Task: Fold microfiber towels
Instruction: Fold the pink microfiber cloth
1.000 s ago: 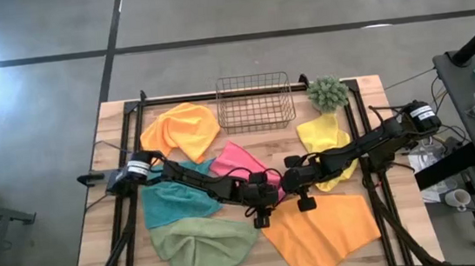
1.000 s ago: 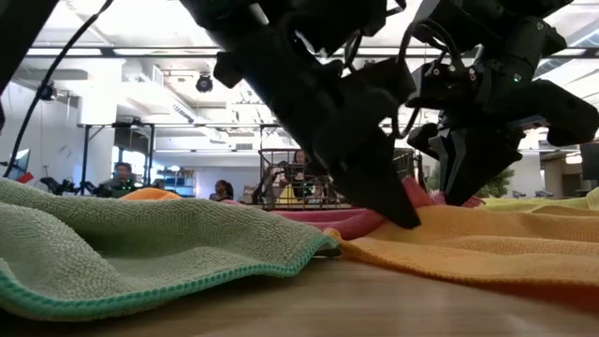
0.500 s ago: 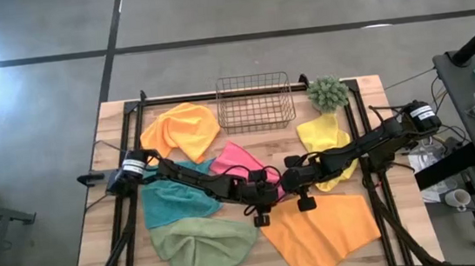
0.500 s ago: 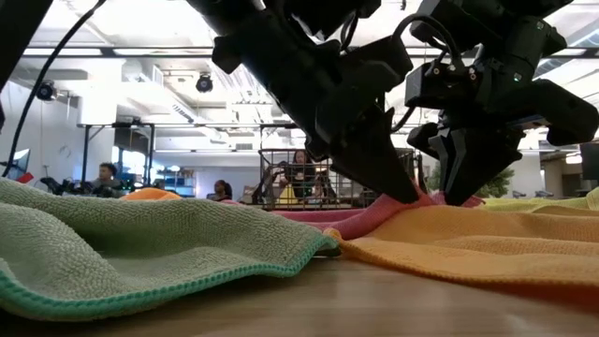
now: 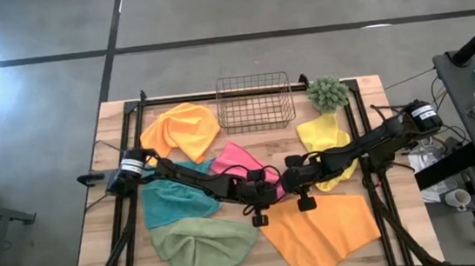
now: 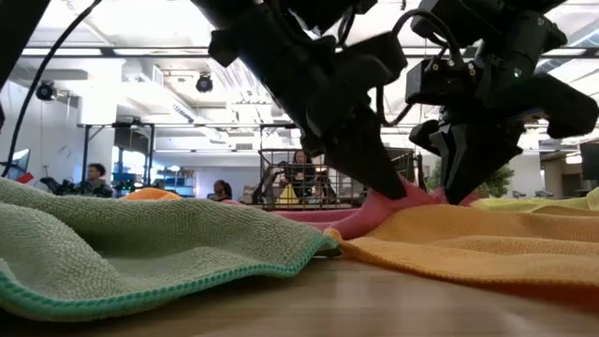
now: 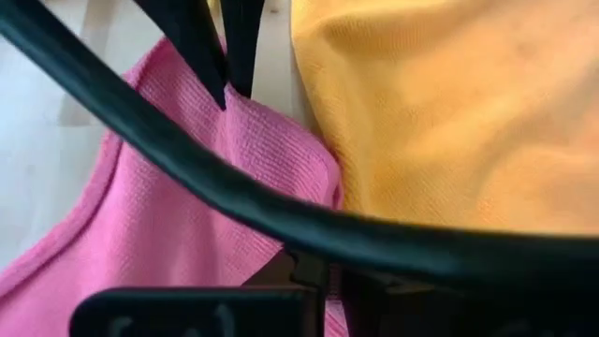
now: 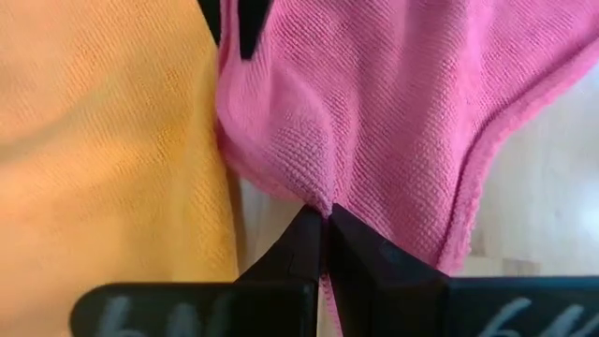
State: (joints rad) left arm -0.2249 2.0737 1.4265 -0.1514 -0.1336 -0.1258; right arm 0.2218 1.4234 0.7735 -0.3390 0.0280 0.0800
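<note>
While the orange towel [image 5: 181, 130], teal towel [image 5: 170, 201] and sage green towel [image 5: 198, 246] lie unfolded left of the pink towel [image 5: 245, 161], the left gripper [image 5: 265, 193] and right gripper [image 5: 286, 181] both pinch its near edge; folding has barely begun.

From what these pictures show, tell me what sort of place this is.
Probably an open lab or workshop: a wooden table on a bare concrete floor, ceiling strip lights, and people seated at desks behind.
</note>
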